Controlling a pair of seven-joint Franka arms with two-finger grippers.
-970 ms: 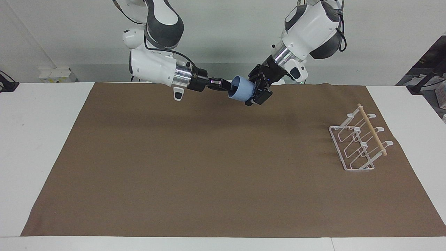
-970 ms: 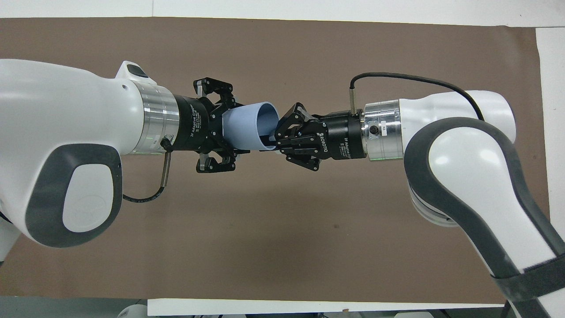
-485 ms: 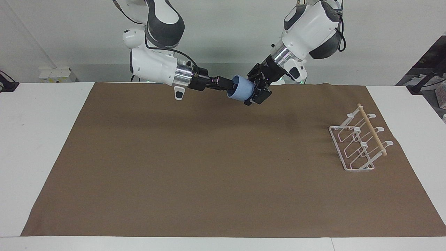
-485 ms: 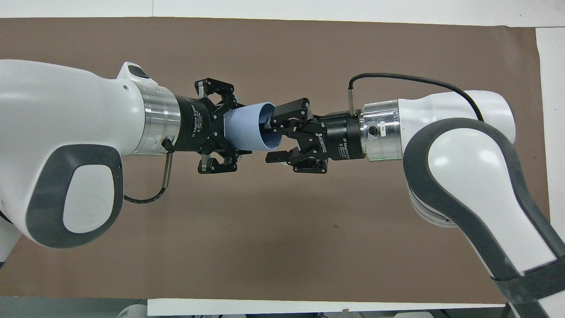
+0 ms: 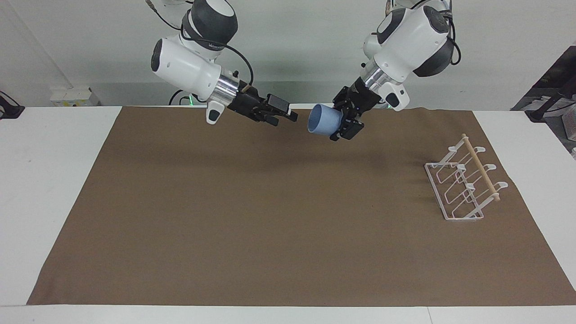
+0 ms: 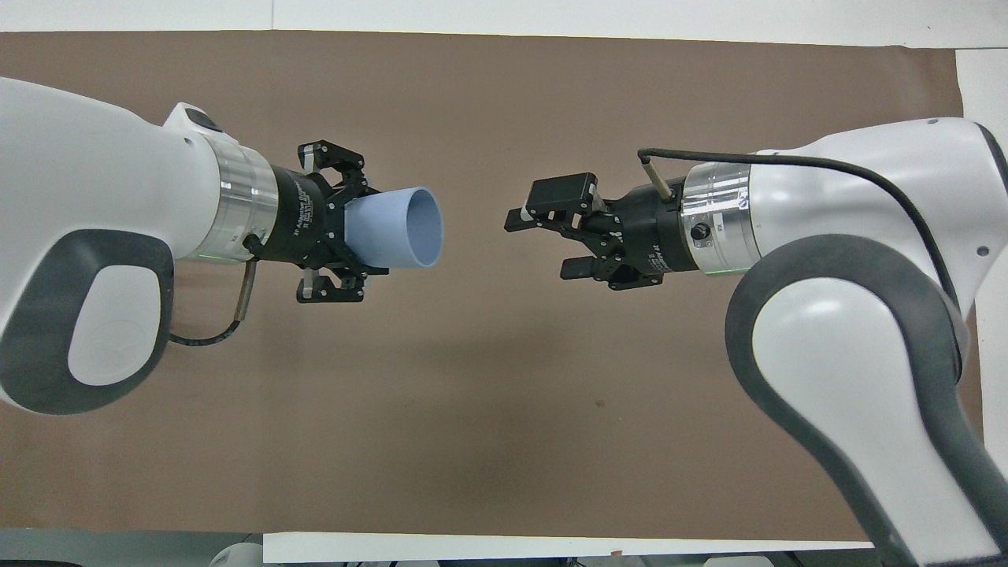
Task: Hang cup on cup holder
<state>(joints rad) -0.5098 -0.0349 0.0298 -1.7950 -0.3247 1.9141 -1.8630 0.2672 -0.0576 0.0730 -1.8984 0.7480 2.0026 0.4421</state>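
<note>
The light-blue cup (image 5: pixel 325 119) lies on its side in the air, its open mouth toward the right gripper; it also shows in the overhead view (image 6: pixel 398 228). My left gripper (image 5: pixel 344 118) is shut on the cup's base end and holds it over the middle part of the mat. My right gripper (image 5: pixel 283 112) is open and empty, level with the cup and a clear gap away from its mouth (image 6: pixel 545 242). The white wire cup holder (image 5: pixel 465 184) with its wooden dowel stands on the mat toward the left arm's end, with nothing on it. It is out of the overhead view.
A brown mat (image 5: pixel 270 225) covers most of the white table (image 5: pixel 54 180). Nothing else stands on it.
The right gripper opened, let go of the cup's rim and drew back toward its own end. The left gripper kept the cup and carried it toward the left arm's end.
</note>
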